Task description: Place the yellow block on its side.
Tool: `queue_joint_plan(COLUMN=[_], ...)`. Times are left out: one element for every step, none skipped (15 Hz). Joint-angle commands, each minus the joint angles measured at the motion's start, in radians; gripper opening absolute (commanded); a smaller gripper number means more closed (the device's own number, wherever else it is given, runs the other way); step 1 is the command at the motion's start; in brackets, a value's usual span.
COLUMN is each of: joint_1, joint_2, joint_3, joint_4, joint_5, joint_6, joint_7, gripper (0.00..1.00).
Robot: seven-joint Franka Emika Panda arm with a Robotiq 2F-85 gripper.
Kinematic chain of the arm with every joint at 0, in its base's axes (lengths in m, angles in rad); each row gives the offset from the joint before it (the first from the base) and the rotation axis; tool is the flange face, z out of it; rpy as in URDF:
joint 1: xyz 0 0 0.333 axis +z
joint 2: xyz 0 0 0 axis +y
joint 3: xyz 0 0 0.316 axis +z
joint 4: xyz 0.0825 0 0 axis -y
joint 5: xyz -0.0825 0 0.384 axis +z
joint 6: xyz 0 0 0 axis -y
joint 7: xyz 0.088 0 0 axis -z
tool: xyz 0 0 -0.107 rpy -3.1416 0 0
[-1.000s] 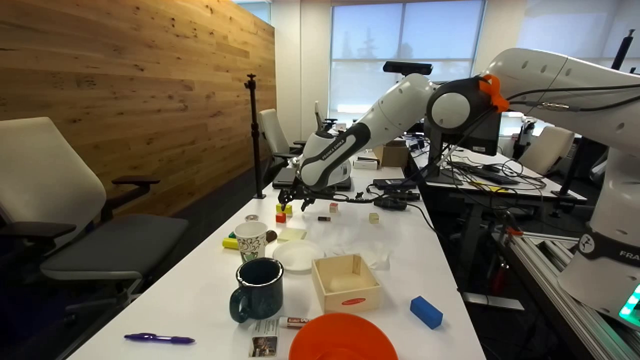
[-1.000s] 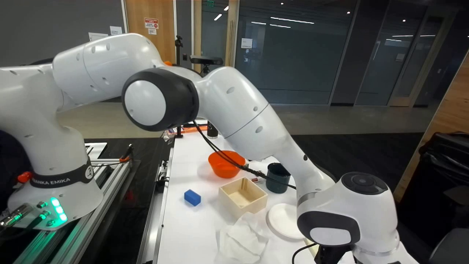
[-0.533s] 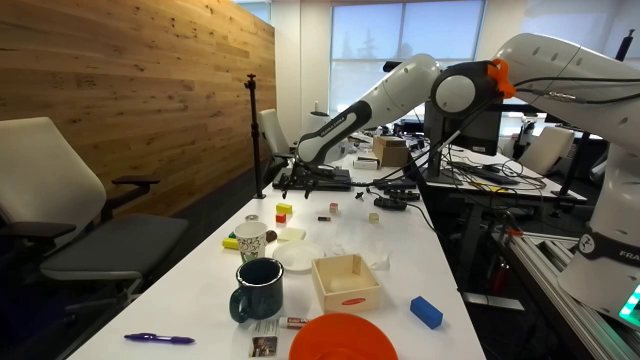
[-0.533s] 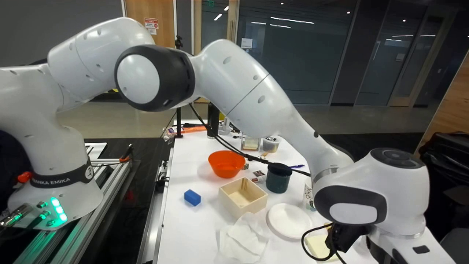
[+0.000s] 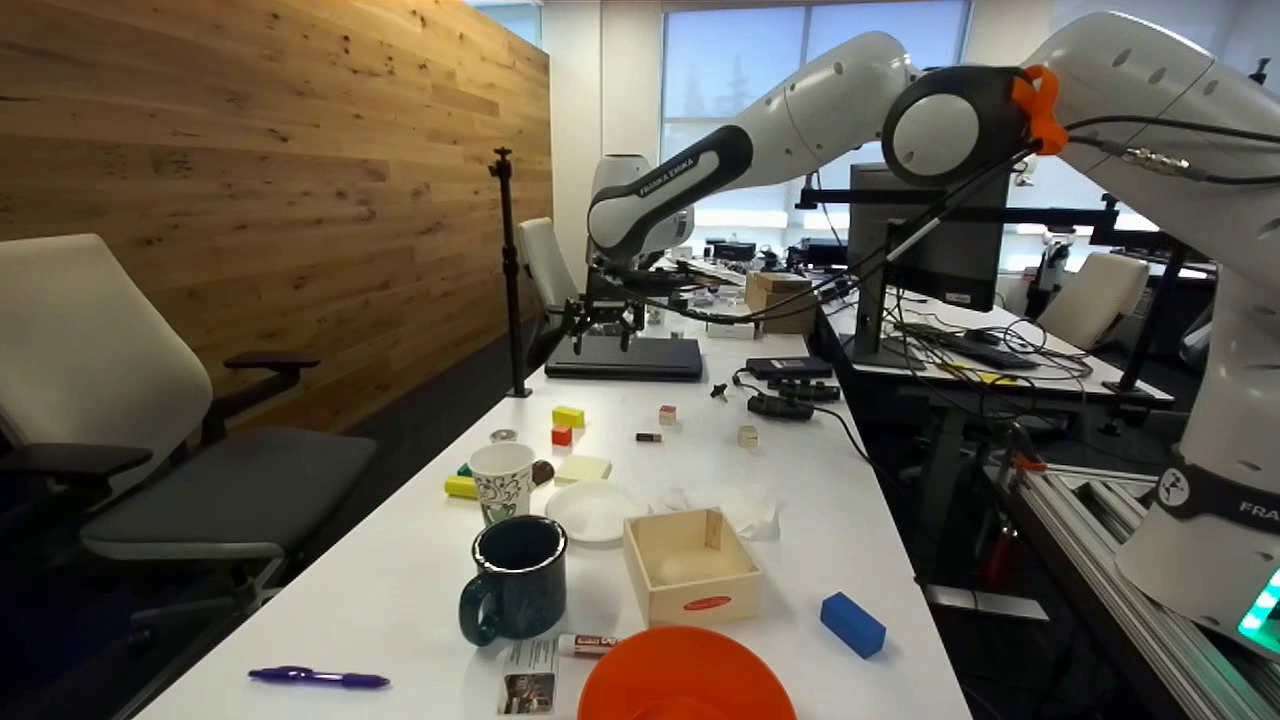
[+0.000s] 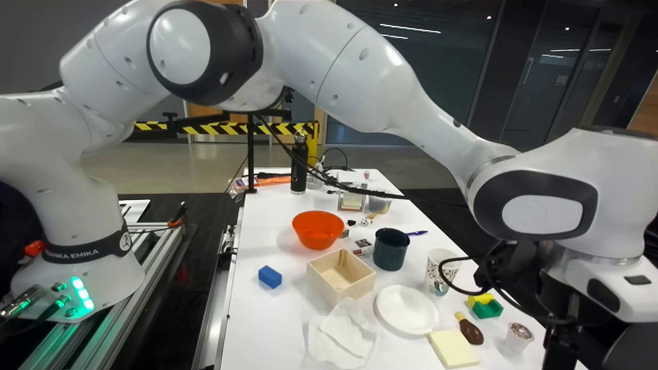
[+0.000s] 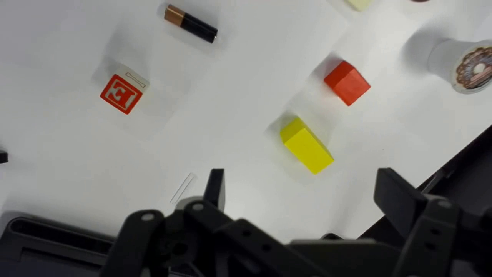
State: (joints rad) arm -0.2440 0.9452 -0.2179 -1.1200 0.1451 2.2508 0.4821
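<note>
Your empty gripper [image 7: 300,186] gapes wide, presumably because the yellow block [image 7: 307,147] lies on its side (long face down).

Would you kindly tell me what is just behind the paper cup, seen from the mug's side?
In an exterior view, a yellow piece, a green piece and a brown piece peek past the cup; the rest is covered.
</note>
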Motion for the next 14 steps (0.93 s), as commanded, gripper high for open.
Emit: queue_joint_plan(joint_1=[0.032, 0.041, 0.048, 0.055, 0.063, 0.069, 0.075, 0.08, 0.083, 0.09, 0.061, 0.061, 0.06, 0.059], joint_2=[-0.084, -0.102, -0.12, -0.138, -0.155, -0.173, -0.199, -0.222, -0.247, -0.266, -0.176, -0.187, -0.188, -0.185], joint_3=[-0.002, -0.002, -0.002, 0.001, -0.002, -0.001, 0.0, 0.002, 0.005, 0.002, 0.021, 0.024, 0.026, 0.027], joint_4=[-0.062, -0.074, -0.085, -0.099, -0.116, -0.131, -0.162, -0.188, -0.216, -0.235, -0.113, -0.122, -0.121, -0.121], joint_5=[-0.029, -0.033, -0.041, -0.045, -0.051, -0.054, -0.059, -0.062, -0.061, -0.062, -0.054, -0.053, -0.052, -0.052], joint_6=[-0.097, -0.119, -0.132, -0.136, -0.127, -0.127, -0.105, -0.094, -0.091, -0.094, -0.122, -0.123, -0.123, -0.123], joint_7=[-0.048, -0.074, -0.106, -0.141, -0.163, -0.192, -0.225, -0.255, -0.289, -0.308, -0.252, -0.257, -0.257, -0.257], gripper=[1.0, 1.0, 1.0, 1.0, 1.0, 1.0, 1.0, 1.0, 1.0, 1.0, 1.0, 1.0, 1.0, 1.0])
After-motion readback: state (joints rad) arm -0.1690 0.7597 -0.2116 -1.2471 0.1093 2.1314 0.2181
